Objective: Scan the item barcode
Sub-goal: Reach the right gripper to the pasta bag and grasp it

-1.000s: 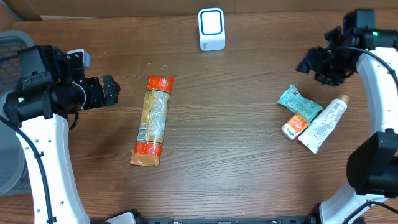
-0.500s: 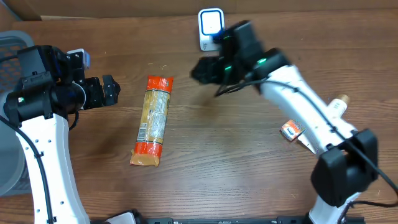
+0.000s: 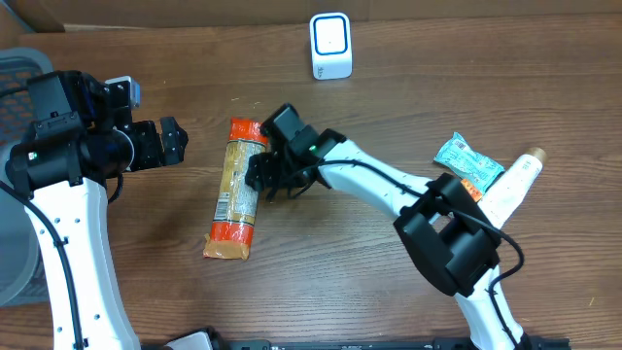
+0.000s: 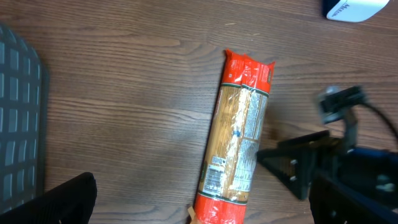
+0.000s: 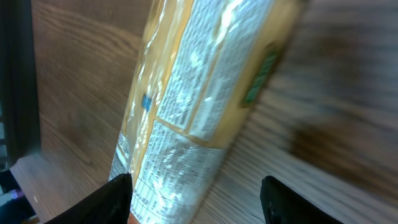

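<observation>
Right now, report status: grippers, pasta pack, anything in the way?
Left gripper open, apart from pasta pack. Right gripper open at the pack, lying flat. Nothing between it and scanner.

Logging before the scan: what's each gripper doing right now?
Left gripper: open, holding nothing.
Right gripper: open, fingers at the edge of the pasta package, not closed on it.

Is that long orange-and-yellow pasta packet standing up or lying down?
Lying down. The long orange-and-yellow pasta packet rests flat on the wooden table, its whole length visible from overhead.
</observation>
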You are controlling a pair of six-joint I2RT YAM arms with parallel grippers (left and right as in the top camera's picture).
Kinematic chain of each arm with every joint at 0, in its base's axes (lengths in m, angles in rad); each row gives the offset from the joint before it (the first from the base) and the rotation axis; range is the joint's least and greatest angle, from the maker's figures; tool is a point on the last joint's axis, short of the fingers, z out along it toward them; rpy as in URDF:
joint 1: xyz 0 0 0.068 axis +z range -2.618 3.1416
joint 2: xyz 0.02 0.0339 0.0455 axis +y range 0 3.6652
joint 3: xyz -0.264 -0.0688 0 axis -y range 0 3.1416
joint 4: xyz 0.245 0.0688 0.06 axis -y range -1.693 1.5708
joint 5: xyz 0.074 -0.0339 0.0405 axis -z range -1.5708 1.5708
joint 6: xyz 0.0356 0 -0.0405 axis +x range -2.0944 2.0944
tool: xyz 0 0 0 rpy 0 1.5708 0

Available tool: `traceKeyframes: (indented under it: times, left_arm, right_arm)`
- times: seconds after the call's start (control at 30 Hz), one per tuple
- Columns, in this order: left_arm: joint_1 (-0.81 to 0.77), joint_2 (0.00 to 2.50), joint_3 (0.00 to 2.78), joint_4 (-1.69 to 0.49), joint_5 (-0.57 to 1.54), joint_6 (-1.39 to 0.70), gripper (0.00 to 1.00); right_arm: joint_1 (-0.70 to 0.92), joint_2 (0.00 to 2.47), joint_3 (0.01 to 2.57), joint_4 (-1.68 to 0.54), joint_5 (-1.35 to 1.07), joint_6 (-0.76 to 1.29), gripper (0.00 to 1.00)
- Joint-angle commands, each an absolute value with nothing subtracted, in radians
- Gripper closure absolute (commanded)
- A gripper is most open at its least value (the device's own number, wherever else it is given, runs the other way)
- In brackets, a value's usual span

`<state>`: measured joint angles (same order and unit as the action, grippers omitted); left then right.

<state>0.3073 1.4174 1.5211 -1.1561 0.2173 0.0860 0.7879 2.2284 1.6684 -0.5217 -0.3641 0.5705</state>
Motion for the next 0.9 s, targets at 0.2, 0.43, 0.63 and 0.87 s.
traceKeyframes:
  times: [0.2,0.43,0.63,0.87]
  left_arm:
    - [0.302,1.401,1.540,-1.155,0.229,0.109,0.00]
    - [0.302,1.401,1.540,-1.155,0.229,0.109,0.00]
    - [0.302,1.401,1.540,-1.155,0.229,0.109,0.00]
    - [0.302,1.401,1.540,-1.155,0.229,0.109,0.00]
  right_arm:
    - [0.810,2.314,1.667,-0.434,-0.428,0.633,0.40]
    - [0.811,2.317,1.667,-0.439,-0.392,0.632,0.61]
    - [0.812,2.317,1.643,-0.447,-0.329,0.629,0.75]
    - [0.812,2.317,1.642,-0.463,-0.327,0.629,0.96]
